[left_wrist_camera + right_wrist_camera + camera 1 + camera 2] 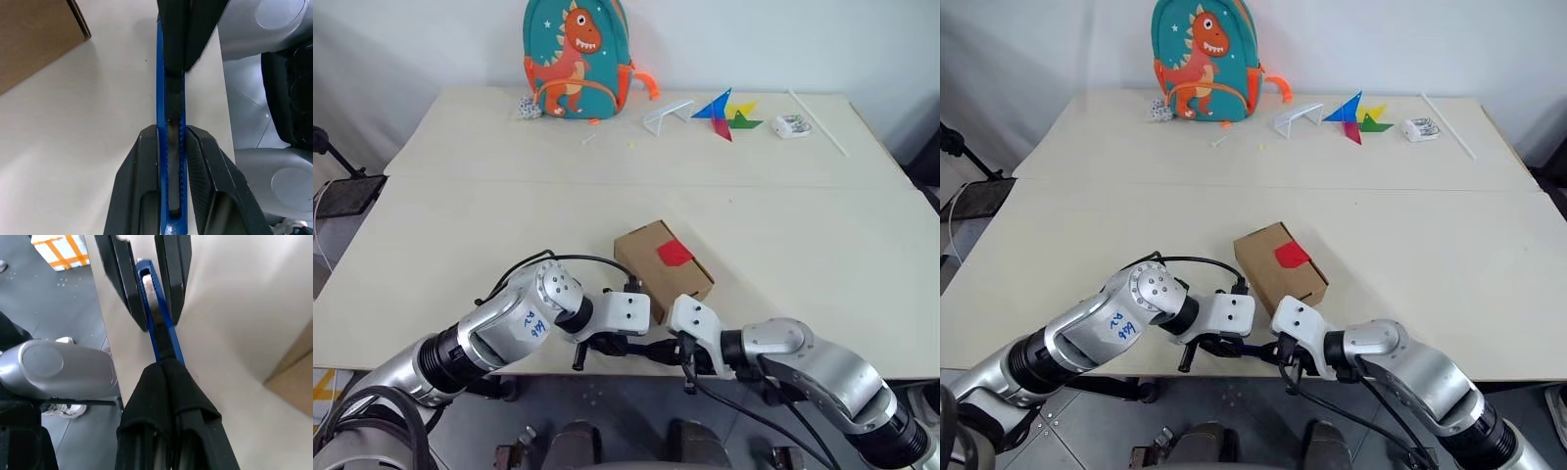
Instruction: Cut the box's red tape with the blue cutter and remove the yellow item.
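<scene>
Step in hand: preparing the cutter [170,147], held at lower centre between both grippers; the left gripper [171,142] pinches its body, and the right gripper [164,369] has its fingers pressed together on its other end. The box [663,266], with red tape [674,253] uncut, sits just above them at frame centre. The next move likely calls for exposing the blade, then carrying it to the tape.

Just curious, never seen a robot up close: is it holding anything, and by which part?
Yes: the blue cutter. The left tool clamps one end, the right tool just presses on the other.

Dinosaur backpack [576,59] and pinwheel [727,115] on table [460,206].
</scene>
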Available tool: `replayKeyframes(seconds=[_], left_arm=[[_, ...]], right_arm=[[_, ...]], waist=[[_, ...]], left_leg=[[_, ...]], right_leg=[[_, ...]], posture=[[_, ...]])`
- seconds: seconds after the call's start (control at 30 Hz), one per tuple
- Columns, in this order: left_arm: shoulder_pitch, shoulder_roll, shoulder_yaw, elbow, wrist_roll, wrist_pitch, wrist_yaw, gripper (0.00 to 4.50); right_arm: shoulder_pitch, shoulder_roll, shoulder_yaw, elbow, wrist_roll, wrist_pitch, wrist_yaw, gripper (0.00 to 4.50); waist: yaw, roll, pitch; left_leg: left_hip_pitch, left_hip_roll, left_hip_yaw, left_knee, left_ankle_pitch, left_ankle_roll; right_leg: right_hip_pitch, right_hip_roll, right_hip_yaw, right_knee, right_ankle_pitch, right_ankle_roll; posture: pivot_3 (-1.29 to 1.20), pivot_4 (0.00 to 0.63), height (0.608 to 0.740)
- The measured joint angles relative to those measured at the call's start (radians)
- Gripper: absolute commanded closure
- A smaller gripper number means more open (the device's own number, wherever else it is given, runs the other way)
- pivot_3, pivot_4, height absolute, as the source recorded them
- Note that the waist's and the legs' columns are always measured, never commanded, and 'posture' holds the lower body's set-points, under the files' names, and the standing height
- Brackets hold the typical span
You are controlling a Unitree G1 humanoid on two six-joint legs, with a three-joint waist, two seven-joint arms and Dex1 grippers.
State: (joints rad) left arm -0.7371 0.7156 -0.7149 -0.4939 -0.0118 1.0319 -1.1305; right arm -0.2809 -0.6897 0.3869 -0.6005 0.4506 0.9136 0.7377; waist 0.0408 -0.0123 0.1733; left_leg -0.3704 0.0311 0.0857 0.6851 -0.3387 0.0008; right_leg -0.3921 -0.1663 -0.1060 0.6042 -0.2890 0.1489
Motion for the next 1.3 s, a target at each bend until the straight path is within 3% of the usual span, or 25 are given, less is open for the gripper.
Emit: replayKeyframes(seconds=[0.6,0.8,0.97,1.13,1.3], left_arm=[[0.0,0.008,-0.002,-0.01,-0.004,0.015,0.004,4.08],[0.0,0.014,-0.002,-0.011,-0.004,0.015,0.003,4.08],[0.005,0.012,-0.003,-0.009,-0.004,-0.016,0.007,4.08],[0.073,0.02,0.06,-0.004,-0.018,-0.14,0.019,4.08],[0.17,0.034,0.193,-0.012,-0.084,-0.331,0.013,4.08]], right_arm=[[-0.032,0.144,0.054,0.07,-0.048,-0.013,-0.005,4.45],[-0.056,0.155,0.062,0.096,-0.047,-0.011,0.008,4.45],[-0.044,0.1,0.026,0.077,-0.019,-0.007,0.048,4.45],[0.05,-0.009,-0.15,-0.046,0.152,0.089,0.106,4.45],[0.142,-0.103,-0.468,-0.131,0.485,0.249,0.102,4.29]], waist=[[-0.015,0.0,-0.003],[-0.017,0.0,-0.004],[-0.011,0.0,-0.004],[-0.005,0.001,-0.003],[-0.004,0.0,0.001]], left_leg=[[0.0,0.0,0.0,0.0,0.0,0.0],[0.001,0.0,0.0,0.0,0.0,0.0],[-0.001,0.0,-0.001,0.0,0.0,0.0],[-0.004,0.0,0.0,0.0,-0.002,0.001],[-0.005,0.001,0.0,0.0,-0.003,0.001]], right_leg=[[0.0,0.0,0.0,0.001,0.0,0.0],[0.0,0.0,0.0,0.002,0.0,0.0],[0.0,0.0,0.0,0.0,0.0,0.0],[-0.002,0.0,0.0,-0.004,0.0,0.0],[-0.002,0.0,-0.001,-0.004,0.0,0.0]], posture=[[0.0,0.15,0.74],[0.0,0.15,0.74],[0.0,0.15,0.74],[0.0,0.15,0.74],[0.0,0.15,0.74]])
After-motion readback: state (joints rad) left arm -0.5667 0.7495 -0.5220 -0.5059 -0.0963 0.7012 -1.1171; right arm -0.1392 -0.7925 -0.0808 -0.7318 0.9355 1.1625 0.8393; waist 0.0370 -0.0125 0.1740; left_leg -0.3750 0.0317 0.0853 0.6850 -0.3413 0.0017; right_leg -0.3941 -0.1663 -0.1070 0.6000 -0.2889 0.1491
